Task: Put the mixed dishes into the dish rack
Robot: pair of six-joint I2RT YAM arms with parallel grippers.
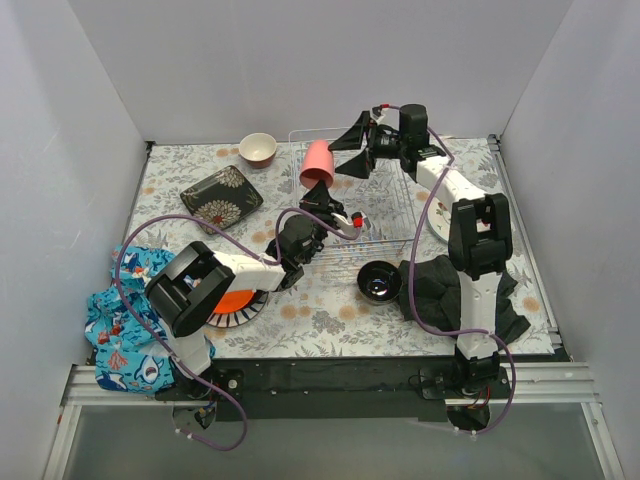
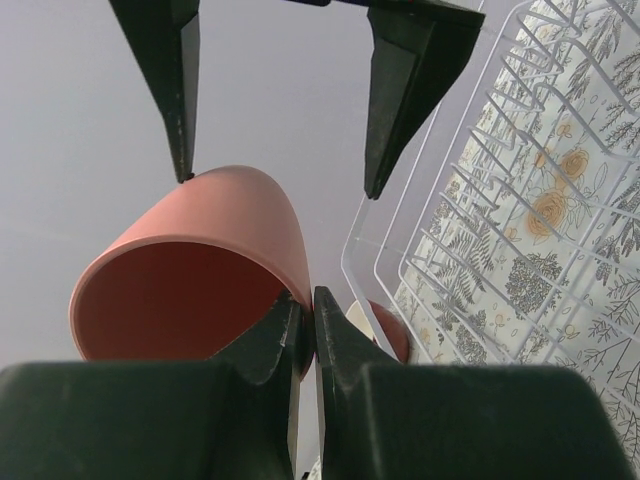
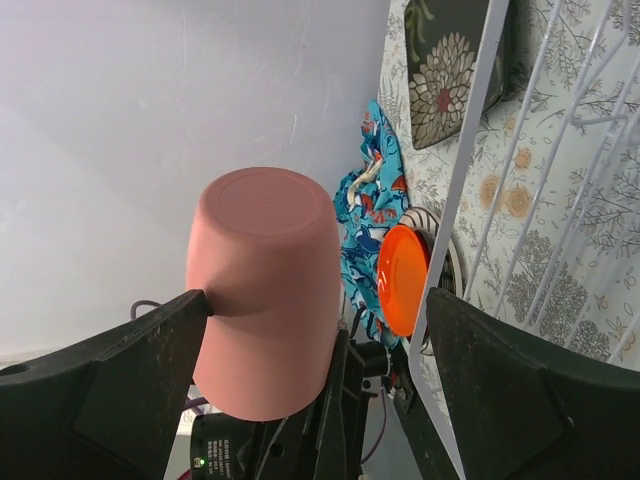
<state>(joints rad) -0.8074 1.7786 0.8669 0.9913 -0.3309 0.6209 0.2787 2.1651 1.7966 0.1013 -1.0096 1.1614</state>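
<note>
The pink cup (image 1: 317, 162) hangs tilted in the air over the left end of the white wire dish rack (image 1: 400, 215). My left gripper (image 1: 326, 203) is shut on its rim, which shows close up in the left wrist view (image 2: 312, 312). My right gripper (image 1: 351, 148) is open and straddles the cup's closed end (image 3: 265, 280); one finger (image 3: 130, 380) touches the cup's side, the other stands apart. The red bowl (image 1: 258, 148), the black patterned plate (image 1: 221, 195), the orange plate (image 1: 232, 300) and the dark bowl (image 1: 380, 281) lie on the table.
A black cloth (image 1: 455, 285) lies at the front right and a blue patterned cloth (image 1: 125, 320) at the front left. A white plate (image 1: 437, 228) shows partly behind the right arm. The rack's wall (image 2: 480, 230) stands right of the cup. Grey walls enclose the table.
</note>
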